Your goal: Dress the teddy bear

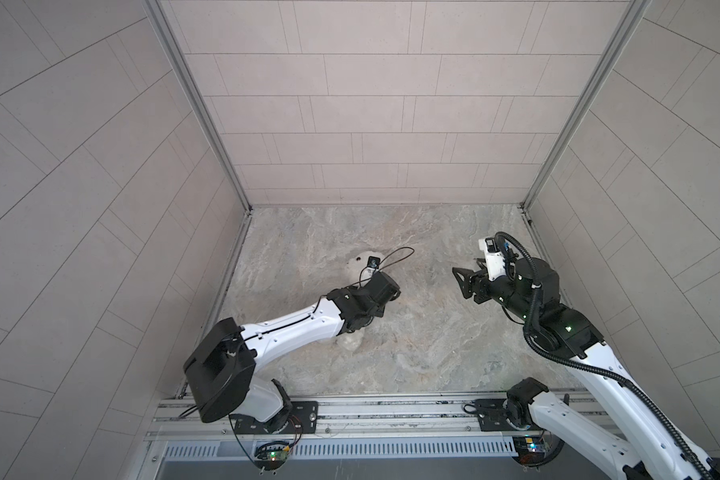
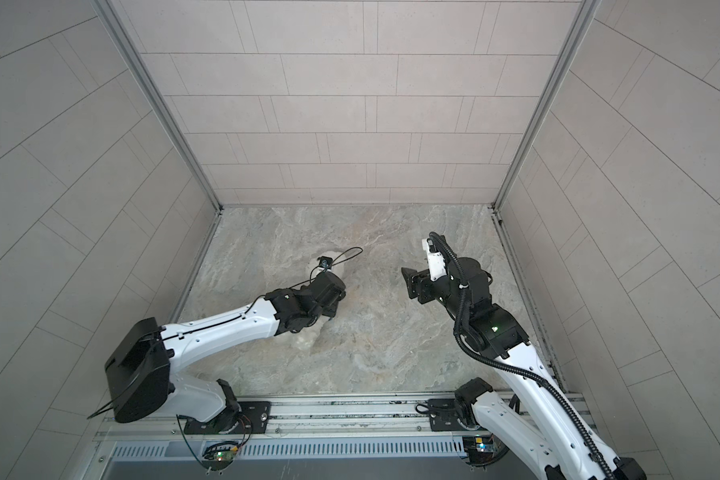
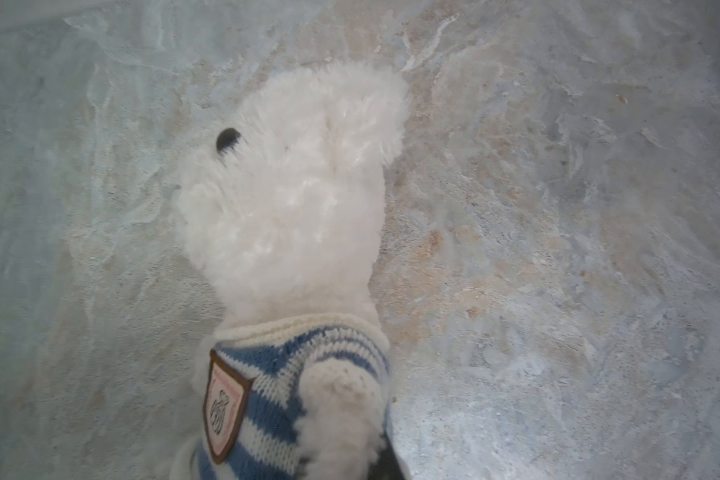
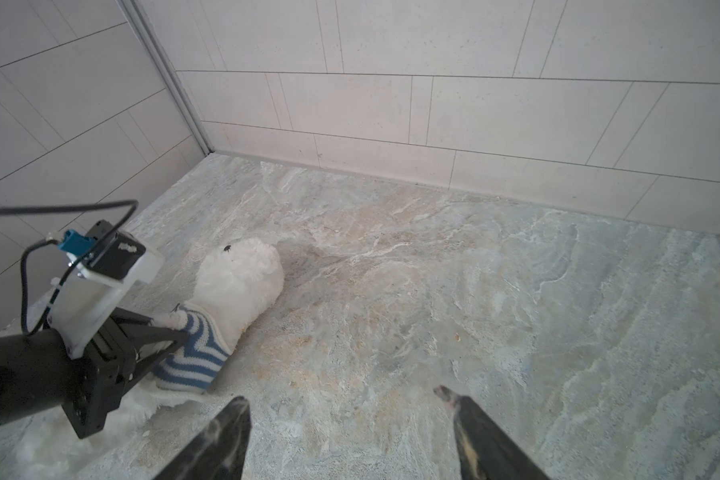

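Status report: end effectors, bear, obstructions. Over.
Left end effector shut on teddy bear, sleeved arm. Right end effector open, empty. Bear lying down, striped shirt on. Nothing in the way.

Setting: we find a lab robot cell.
Walls: we note tile-print panels (image 1: 375, 104) in aluminium posts (image 1: 197, 99).
Base: we note two arms (image 1: 292, 328) bolted to a slotted rail (image 1: 391, 409).

Fluffy white plush teddy bear (image 3: 292, 199) lies on mottled grey-beige stone-look worktop (image 3: 558, 249), one dark bead (image 3: 228, 139) showing on its head. Blue-and-white striped knit shirt (image 3: 267, 403) is on its body, cream collar at the neck. Brown-edged shield badge (image 3: 224, 405) sits on the shirt, with a fuzzy white arm (image 3: 341, 411) just beside it.
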Controlling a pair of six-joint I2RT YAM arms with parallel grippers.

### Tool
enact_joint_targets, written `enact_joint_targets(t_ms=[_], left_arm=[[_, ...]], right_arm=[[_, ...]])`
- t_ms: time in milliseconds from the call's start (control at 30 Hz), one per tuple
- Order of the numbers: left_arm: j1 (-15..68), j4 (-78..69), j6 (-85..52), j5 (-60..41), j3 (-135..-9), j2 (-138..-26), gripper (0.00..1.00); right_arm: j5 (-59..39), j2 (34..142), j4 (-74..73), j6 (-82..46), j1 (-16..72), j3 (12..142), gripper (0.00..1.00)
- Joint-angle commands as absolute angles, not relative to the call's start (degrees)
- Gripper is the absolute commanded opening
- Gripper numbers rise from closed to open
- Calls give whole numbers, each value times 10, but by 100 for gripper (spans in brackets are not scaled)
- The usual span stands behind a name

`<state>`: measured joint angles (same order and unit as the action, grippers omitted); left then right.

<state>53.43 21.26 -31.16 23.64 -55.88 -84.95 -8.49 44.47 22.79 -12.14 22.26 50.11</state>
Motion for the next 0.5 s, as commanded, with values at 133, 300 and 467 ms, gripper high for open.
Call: enact_joint_targets(t_ms=[133, 300, 467], left_arm=[[601, 125, -403, 157, -571, -903, 20], [608, 77, -430, 89, -545, -887, 32], [606, 66, -412, 41, -511, -815, 54]], right_arm=[[-54, 456, 266, -147, 204, 496, 78], [-51, 475, 281, -147, 204, 491, 77], [-65, 488, 288, -156, 204, 480, 76]])
